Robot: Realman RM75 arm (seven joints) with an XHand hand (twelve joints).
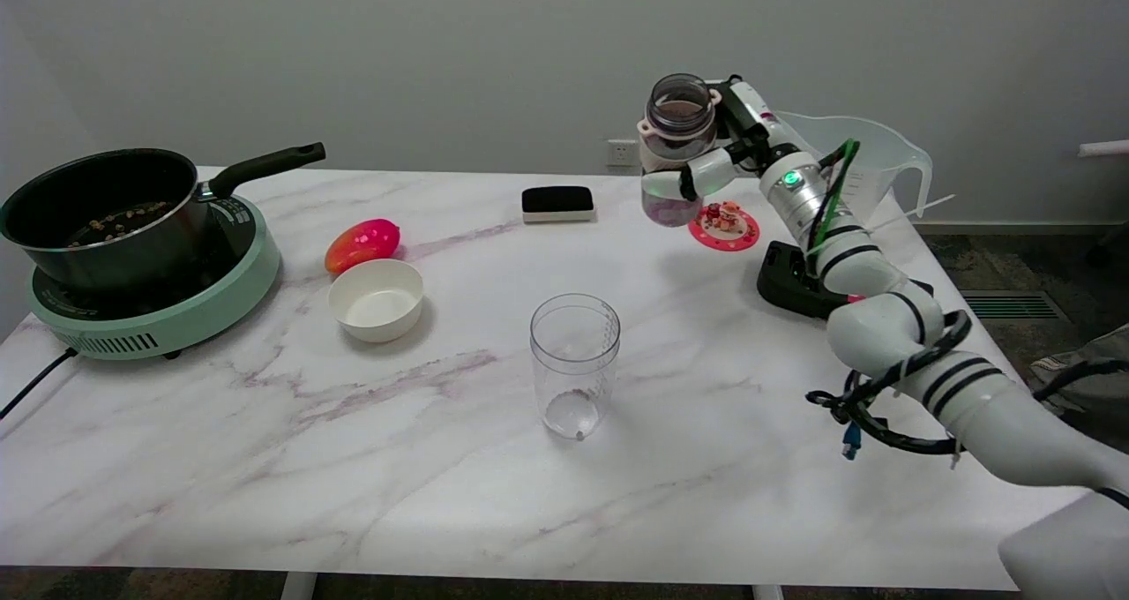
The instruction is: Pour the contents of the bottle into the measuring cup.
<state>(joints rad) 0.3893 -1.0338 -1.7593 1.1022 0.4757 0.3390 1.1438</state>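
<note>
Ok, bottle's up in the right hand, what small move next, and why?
Probably carry the bottle a little further right, over the measuring cup. The right hand holds it upright in the air, left of the cup's rim, so tipping now would likely spill onto the table.

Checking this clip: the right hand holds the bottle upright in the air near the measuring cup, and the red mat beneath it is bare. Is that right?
Yes. The right hand does hold the bottle upright in the air near the measuring cup, and the red mat is bare: the head view shows only a printed picture on it.
</note>
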